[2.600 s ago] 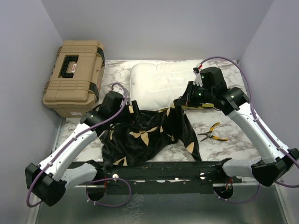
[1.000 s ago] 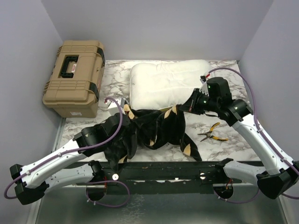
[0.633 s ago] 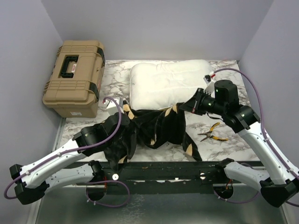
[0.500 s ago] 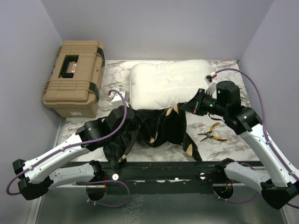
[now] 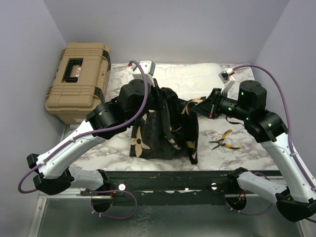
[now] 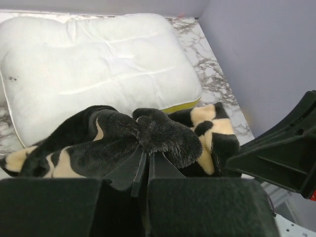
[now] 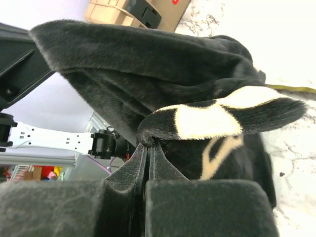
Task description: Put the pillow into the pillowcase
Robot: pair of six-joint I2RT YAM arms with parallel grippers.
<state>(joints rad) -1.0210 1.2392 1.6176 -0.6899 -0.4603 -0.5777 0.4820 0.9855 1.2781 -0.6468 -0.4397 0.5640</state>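
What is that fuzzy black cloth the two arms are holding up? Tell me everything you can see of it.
The pillowcase is a black plush fabric sack printed with tan petal-shaped motifs. It hangs bunched and crumpled, held up by its upper edge: the left end effector and the right end effector are each shut on a fold of it. Its lower end seems to reach the marble table. The white pillow lies behind it, not inside.
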